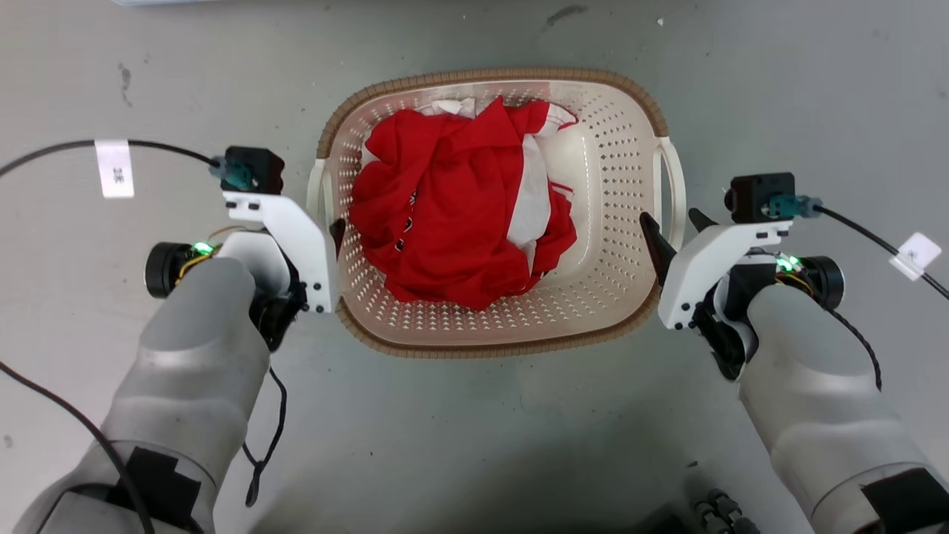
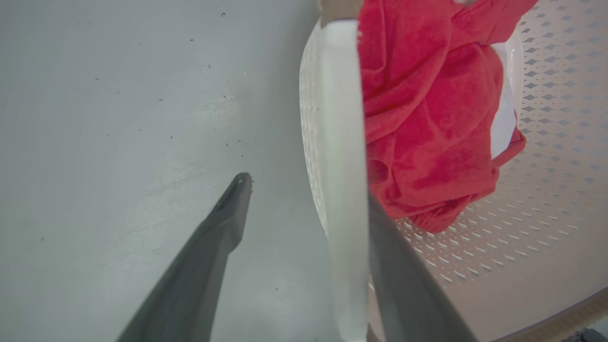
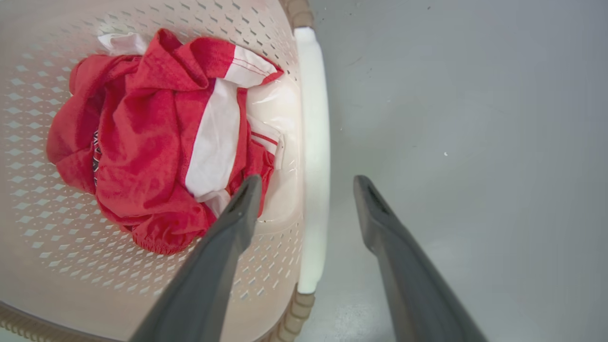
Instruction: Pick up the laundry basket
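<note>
The laundry basket [image 1: 489, 76] stands on the grey floor, cream with perforated walls and a brown woven-look rim. A red and white garment [image 1: 452, 200] lies bunched inside it. My left gripper [image 1: 331, 231] is open at the basket's left white handle [image 1: 317, 189]. In the left wrist view that handle [image 2: 339, 142] runs between the fingers of the left gripper [image 2: 304, 190], one outside, one inside against the red garment [image 2: 427, 118]. My right gripper [image 1: 669, 216] is open astride the right handle [image 1: 676, 185]. The right gripper [image 3: 306, 183] has that handle [image 3: 313, 142] between its fingers.
Black cables with white tags trail from both wrists, one tag at the left [image 1: 115, 169] and one at the right [image 1: 918, 256]. A dark part of my base [image 1: 715, 512] shows at the bottom edge. Bare grey floor [image 1: 474, 445] lies all round the basket.
</note>
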Tool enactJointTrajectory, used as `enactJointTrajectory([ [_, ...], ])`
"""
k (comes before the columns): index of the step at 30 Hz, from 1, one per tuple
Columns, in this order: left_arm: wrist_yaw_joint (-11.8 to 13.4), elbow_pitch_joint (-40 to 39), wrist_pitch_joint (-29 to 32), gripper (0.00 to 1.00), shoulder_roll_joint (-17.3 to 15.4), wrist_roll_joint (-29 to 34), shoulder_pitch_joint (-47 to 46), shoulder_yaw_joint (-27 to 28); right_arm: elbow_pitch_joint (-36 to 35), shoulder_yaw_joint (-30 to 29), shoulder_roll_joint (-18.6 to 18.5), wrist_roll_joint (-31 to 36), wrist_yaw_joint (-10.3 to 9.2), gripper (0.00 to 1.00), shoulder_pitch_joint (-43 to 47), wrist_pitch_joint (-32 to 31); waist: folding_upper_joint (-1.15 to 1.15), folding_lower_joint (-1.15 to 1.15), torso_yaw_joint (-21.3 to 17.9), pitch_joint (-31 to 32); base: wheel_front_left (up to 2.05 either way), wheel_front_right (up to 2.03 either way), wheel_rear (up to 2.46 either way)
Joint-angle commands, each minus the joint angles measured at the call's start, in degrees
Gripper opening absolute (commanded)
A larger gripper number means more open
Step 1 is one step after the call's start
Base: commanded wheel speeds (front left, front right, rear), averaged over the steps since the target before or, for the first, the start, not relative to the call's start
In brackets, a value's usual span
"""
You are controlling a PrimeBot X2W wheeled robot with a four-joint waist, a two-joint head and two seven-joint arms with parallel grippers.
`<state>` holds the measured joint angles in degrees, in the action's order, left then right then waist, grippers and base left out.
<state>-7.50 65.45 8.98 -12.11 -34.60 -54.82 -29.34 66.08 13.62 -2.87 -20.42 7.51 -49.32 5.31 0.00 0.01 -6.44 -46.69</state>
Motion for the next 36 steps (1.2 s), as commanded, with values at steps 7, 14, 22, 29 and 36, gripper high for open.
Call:
enactJointTrajectory([
  [7, 0.03, 2.09, 1.81, 1.0, -0.66, -1.93, -2.83, -1.39, 1.91, 4.62, 0.0, -5.07, -0.04, 1.0, -3.2, -3.18, 0.0, -0.01, -0.43, -1.44, 0.0, 0.0, 0.0],
  [14, 0.06, 2.64, 4.21, 0.0, -0.64, -4.28, -3.29, -2.78, 1.83, 8.73, -0.03, -9.79, -0.04, 0.0, -4.13, -5.71, 0.0, -0.01, -0.89, -2.44, 0.0, 0.0, 0.0],
  [22, 0.03, 1.68, 4.29, 0.0, -0.21, -6.56, -3.17, -4.7, 2.12, 12.87, -0.23, -13.86, -0.01, 0.0, -3.39, -7.66, 0.0, -0.01, -0.69, -1.46, 0.0, 0.0, 0.0],
  [29, 0.02, 1.99, 4.32, 0.0, 1.17, -8.59, -1.93, -6.58, 2.34, 16.02, -1.2, -17.17, 0.0, 0.0, -2.11, -10.8, 0.0, -0.01, 0.43, 2.91, 0.0, 0.0, 0.0],
  [36, -0.06, 3.27, 6.39, 0.0, 3.65, -11.61, 0.32, -7.77, 3.0, 18.43, -2.26, -21.32, 0.05, 0.0, 0.4, -17.71, 0.0, -0.01, 2.26, 10.41, 0.0, 0.0, 0.0],
])
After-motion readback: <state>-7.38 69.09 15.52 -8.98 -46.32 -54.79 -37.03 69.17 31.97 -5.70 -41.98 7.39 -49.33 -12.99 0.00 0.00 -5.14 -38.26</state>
